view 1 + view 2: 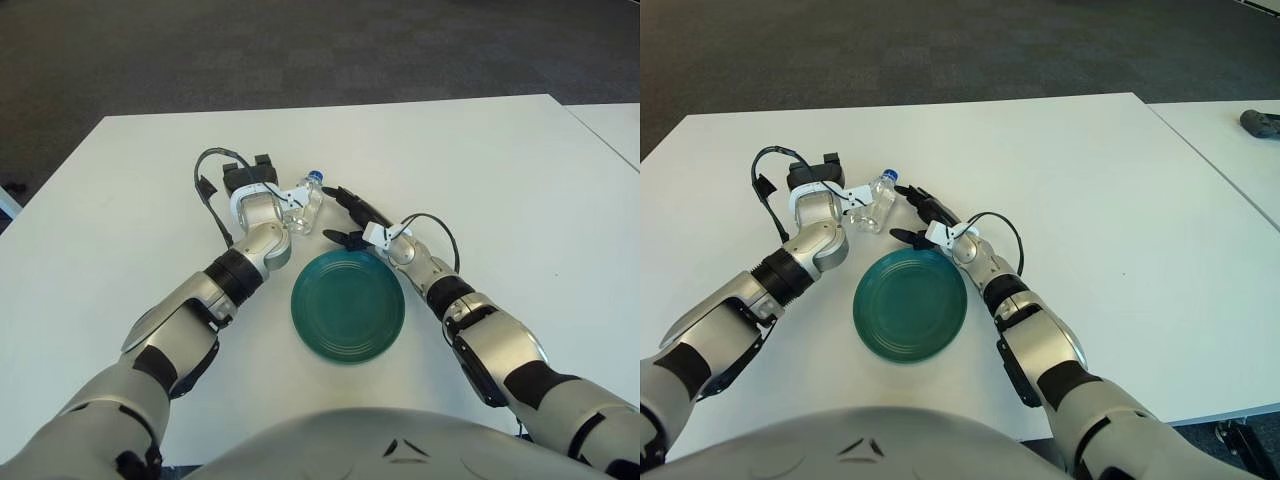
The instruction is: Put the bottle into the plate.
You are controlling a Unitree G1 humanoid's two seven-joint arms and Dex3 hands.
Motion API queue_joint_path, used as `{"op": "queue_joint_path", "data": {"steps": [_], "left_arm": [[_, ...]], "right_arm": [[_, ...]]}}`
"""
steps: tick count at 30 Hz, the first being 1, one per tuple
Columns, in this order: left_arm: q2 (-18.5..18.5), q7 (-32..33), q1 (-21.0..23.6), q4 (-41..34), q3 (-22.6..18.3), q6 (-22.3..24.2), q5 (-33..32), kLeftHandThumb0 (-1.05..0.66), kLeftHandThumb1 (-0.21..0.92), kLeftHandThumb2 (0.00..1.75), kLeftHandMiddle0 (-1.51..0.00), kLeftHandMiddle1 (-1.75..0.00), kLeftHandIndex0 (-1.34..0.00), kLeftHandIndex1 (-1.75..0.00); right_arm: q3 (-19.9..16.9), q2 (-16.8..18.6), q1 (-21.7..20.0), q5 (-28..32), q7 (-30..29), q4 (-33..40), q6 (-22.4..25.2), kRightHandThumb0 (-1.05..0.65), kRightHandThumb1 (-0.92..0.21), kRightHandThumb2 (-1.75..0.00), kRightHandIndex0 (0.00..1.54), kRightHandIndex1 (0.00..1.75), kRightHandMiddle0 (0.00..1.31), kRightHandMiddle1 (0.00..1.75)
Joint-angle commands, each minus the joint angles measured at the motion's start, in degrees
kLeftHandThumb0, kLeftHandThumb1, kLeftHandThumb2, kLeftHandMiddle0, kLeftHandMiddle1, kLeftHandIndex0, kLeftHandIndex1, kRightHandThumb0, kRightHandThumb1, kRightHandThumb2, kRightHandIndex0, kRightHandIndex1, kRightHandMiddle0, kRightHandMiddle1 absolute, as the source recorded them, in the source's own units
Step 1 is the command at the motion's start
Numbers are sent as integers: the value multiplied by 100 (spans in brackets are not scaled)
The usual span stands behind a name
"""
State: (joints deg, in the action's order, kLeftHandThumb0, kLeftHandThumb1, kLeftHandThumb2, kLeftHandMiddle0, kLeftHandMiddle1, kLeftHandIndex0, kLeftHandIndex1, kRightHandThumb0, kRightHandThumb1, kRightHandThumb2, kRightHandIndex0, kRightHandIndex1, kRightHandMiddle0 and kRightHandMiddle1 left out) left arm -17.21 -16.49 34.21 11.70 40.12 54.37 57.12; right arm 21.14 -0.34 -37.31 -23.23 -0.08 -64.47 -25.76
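left hand (262, 200) fingers partly open, just left of bottle (303, 203), just beyond plate (348, 305) | right hand (352, 222) fingers released, just right of bottle | judged light, clear plastic, slippery, squashable; grip mid-body gently

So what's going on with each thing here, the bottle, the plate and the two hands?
Bottle: clear, blue cap on, tilted, beside the left hand, not yet in the plate.
Plate: green, flat on the white table, nothing in it.
Left hand: partly open, holding nothing, beside the bottle, beyond the plate.
Right hand: fingers spread, holding nothing, just right of the bottle.
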Motion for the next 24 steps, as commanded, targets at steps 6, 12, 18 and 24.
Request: {"op": "queue_joint_path", "data": {"steps": [6, 12, 18, 24], "left_arm": [[-28, 187, -5, -346, -127, -325, 252, -105, 92, 65, -4, -105, 0, -101], [8, 117, -78, -514, -164, -464, 418, -105, 92, 64, -4, -99, 0, -101], [23, -94, -116, -681, -130, -495, 611, -105, 92, 65, -5, -97, 0, -96], [108, -158, -205, -764, -170, -520, 743, -105, 92, 64, -7, -87, 0, -97]], "right_arm": [[14, 102, -37, -66, 86, -510, 702, -105, -92, -71, 10, 0, 0, 13], [-163, 168, -57, 127, 274, -636, 622, -105, -92, -71, 7, 0, 0, 7], [-311, 178, -59, 259, 416, -763, 514, -105, -92, -69, 5, 0, 0, 3], [-594, -106, -108, 466, 699, -814, 315, -105, -92, -70, 8, 2, 3, 4]]}}
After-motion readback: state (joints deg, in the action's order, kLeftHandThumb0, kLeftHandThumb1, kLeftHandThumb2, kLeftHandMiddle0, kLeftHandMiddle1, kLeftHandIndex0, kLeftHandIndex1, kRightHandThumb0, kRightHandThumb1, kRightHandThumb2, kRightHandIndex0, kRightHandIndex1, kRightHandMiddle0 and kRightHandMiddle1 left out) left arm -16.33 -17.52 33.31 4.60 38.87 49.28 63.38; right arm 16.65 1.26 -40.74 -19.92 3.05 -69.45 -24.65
